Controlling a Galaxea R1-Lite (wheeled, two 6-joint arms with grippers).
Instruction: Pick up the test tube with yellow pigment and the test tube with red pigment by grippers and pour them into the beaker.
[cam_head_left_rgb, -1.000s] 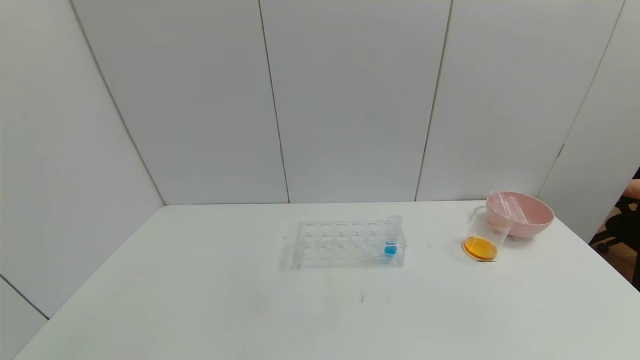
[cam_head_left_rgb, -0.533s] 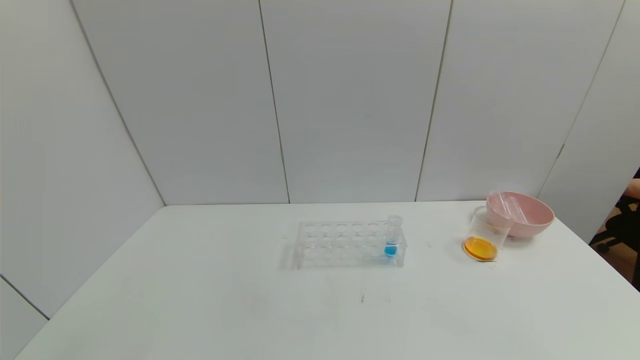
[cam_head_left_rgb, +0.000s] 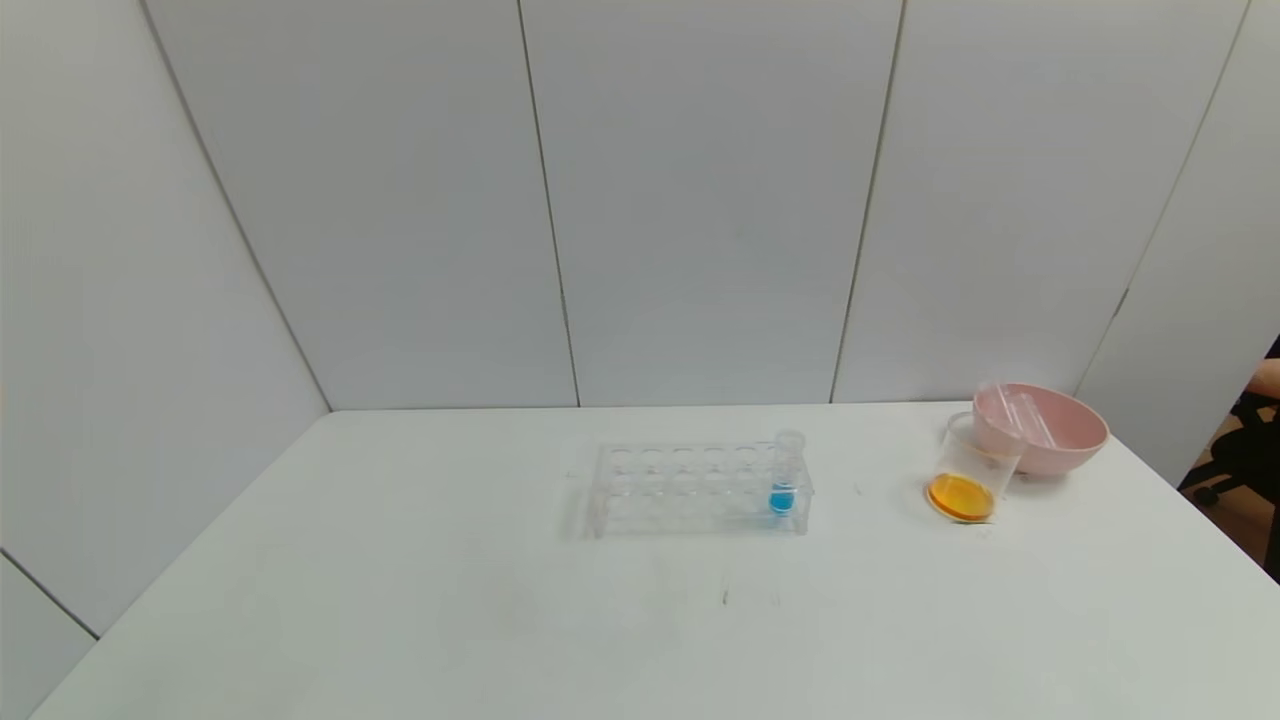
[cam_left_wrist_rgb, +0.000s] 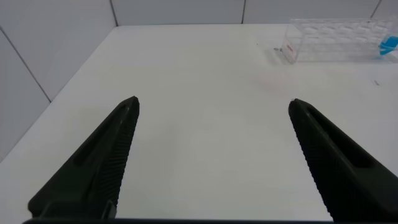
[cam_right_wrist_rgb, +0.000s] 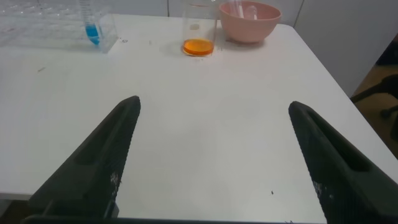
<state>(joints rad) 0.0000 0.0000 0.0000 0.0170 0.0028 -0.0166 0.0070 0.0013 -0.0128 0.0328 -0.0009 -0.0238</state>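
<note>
**Pincers wide apart and empty, both low over the desk**

Left pincer (cam_left_wrist_rgb: 211, 162) hangs low over the desk's left part, its 2 black ribbed fingers (cam_left_wrist_rgb: 93, 168) spread wide, gripping and touching nothing. Right pincer (cam_right_wrist_rgb: 211, 162) hangs the same way over the right part, jaws equally wide, nothing between them. Neither arm shows in the head view.

White desk (cam_head_left_rgb: 400, 600) stands in a corner of pale panelled walls (cam_head_left_rgb: 700, 200). Near its middle sits a clear rack (cam_head_left_rgb: 690, 490), with 1 blue-tipped tube (cam_head_left_rgb: 785, 475) upright at its right end. From the left wrist the rack (cam_left_wrist_rgb: 336, 38) lies well ahead of the fingers; from the right wrist the blue tube (cam_right_wrist_rgb: 90, 25) is also far off.

Beaker (cam_head_left_rgb: 968, 475) stands to the right of the rack, well apart from it, holding a shallow layer of orange liquid. It sits just beside the pink bowl (cam_head_left_rgb: 1070, 440), apparently touching its near-left side. 2 clear tubes (cam_head_left_rgb: 1015, 412) lie slanted in the bowl, their mouths over its rim; both look drained, so which held yellow and which red cannot be told. The right wrist view shows beaker (cam_right_wrist_rgb: 199, 31) and bowl (cam_right_wrist_rgb: 255, 25) side by side at the far edge.

Compared with 1 second ago, nothing on the desk has shifted: rack, blue tube, beaker and bowl lie as they did.
</note>
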